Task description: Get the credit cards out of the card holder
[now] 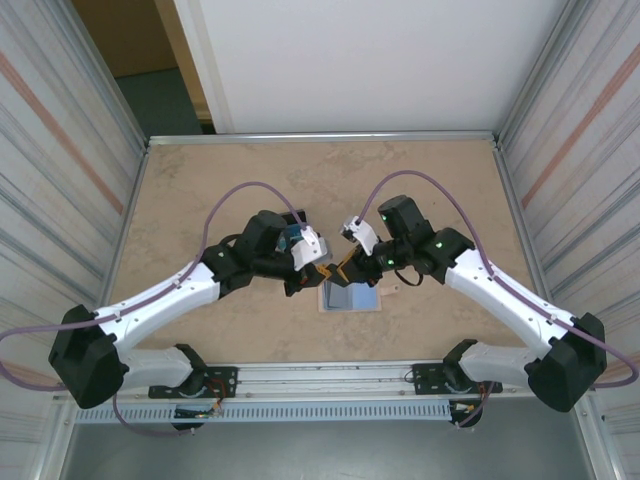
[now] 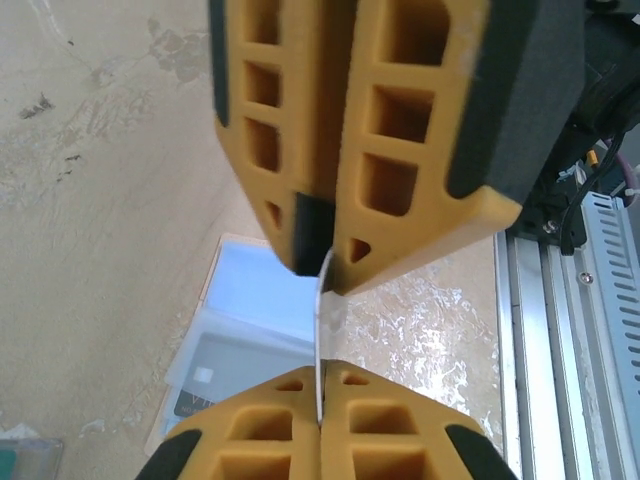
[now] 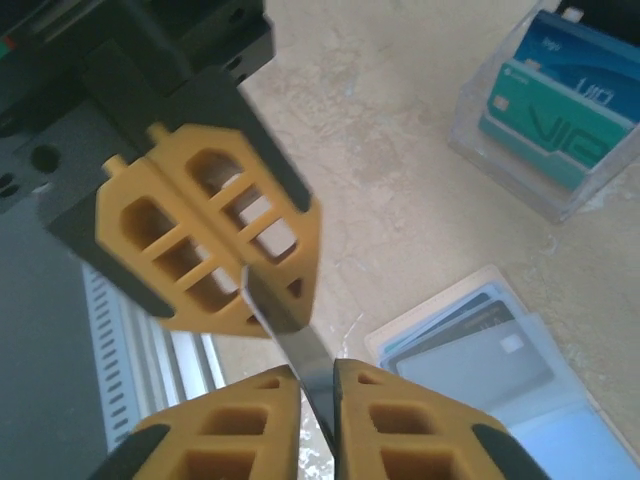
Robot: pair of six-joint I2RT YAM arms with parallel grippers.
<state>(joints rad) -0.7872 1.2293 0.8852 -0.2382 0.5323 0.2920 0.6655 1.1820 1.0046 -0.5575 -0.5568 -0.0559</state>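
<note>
Over the marble table [image 1: 200, 200] and open card holder [image 1: 350, 298], the left gripper [image 2: 320, 385] pinches 1 credit card [image 3: 290, 335], which also sits in the barely parted right gripper [image 3: 318, 372], grip unclear

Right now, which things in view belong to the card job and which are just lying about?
Job: card holder; cards inside; card pinched in the left gripper; blue card and teal card in the clear box.
Just there: metal rail; purple cables.
</note>
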